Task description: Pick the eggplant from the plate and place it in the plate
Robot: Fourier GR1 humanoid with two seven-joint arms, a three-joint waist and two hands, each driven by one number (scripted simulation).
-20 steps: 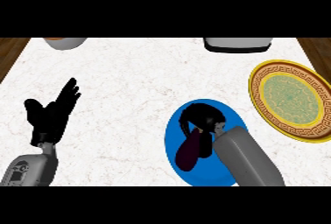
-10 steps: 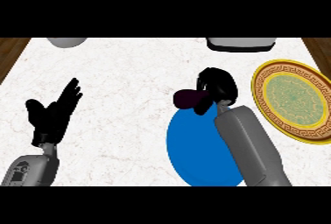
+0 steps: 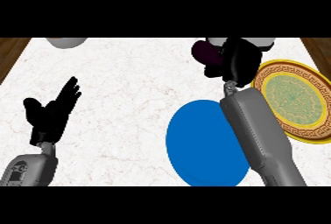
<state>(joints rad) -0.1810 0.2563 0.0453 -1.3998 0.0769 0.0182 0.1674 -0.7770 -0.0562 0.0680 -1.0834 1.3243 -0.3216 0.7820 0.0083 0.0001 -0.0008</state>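
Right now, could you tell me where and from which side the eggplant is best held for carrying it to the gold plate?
As held: the right hand curls round the eggplant from its right side, leaving the rounded dark end showing at left. That seems sound; the gold plate lies to the right, the blue plate nearer the camera.

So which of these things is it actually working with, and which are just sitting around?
In the job: eggplant, held by the right hand; blue plate, which it came from; gold-rimmed plate, likely its destination.

Lying about: grey object at the far edge; left hand, resting open.
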